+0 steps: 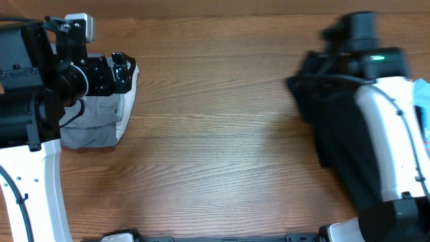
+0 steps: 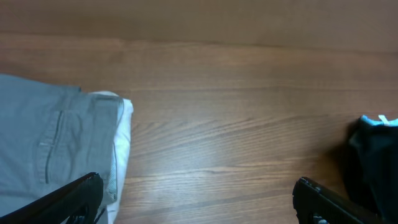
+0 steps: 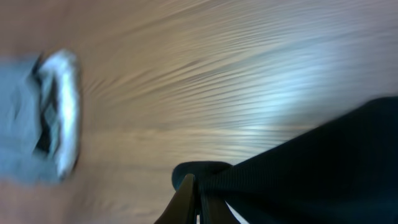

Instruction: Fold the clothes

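R gripper (image 3: 195, 199) is pinched tight on the black tee (image 1: 330, 134) bunched far right, L gripper (image 2: 199, 194) spread wide & empty over grey trousers (image 2: 43, 143); tee looks light, limp, so prob. best grabbed at 2 hem corners.

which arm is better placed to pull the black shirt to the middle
Right: the right gripper is shut on the shirt; the left gripper hangs open by the trousers.
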{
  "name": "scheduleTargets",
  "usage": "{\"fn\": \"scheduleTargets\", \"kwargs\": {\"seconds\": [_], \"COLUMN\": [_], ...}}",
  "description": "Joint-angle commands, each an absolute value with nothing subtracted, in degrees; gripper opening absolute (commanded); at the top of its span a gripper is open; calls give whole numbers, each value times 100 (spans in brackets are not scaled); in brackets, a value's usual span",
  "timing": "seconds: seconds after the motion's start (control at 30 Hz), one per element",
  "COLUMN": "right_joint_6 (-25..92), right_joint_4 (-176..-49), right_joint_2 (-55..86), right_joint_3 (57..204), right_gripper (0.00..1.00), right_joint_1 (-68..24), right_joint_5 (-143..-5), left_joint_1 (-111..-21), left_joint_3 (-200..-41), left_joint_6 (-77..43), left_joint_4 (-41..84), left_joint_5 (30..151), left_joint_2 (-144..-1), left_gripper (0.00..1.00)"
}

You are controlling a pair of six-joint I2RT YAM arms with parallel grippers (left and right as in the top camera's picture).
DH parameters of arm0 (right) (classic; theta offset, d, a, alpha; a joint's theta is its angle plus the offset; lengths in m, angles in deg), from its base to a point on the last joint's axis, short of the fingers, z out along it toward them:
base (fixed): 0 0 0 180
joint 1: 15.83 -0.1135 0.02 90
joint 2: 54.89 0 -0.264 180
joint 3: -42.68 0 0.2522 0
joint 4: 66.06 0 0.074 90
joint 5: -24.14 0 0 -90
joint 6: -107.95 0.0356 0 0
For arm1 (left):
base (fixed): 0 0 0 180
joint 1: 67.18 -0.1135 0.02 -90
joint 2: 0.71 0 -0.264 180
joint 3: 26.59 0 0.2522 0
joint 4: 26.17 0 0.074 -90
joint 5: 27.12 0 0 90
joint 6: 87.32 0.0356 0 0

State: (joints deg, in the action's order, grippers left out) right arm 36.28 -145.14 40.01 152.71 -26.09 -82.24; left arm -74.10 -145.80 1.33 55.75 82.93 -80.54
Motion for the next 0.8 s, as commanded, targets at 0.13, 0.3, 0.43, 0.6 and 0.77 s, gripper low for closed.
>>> {"fn": "scheduleTargets", "kwargs": {"seconds": [0.13,0.3,0.43,0.6,0.77], "right_joint_6": [3960,4060,3923,4327,4852], "right_joint_4": [-13998,-13948,-13963,-14083,-14509], "right_joint_2": [4453,4916,5015,4930,4783], "right_joint_3": [15470,15470,15472,15474,15474], "right_gripper": [4,4,29,63,63], "right_joint_1": [-4972,-6250,-6877,-6696,-5638], "right_joint_5": [-8440,-8392,-7796,-7118,-6886], "left_joint_1": [-7478,-7478,-7478,-7456,-7167], "left_joint_3": [-14778,-14778,-14778,-14776,-14770], "left_joint_6": [142,142,142,140,295], "left_joint_4": [5597,5614,5614,5640,5863], "left_joint_5": [7797,7626,7631,7666,8354], "left_joint_2": [-8041,-8041,-8041,-8050,-8229], "left_gripper": [100,100,100,100,100]}}
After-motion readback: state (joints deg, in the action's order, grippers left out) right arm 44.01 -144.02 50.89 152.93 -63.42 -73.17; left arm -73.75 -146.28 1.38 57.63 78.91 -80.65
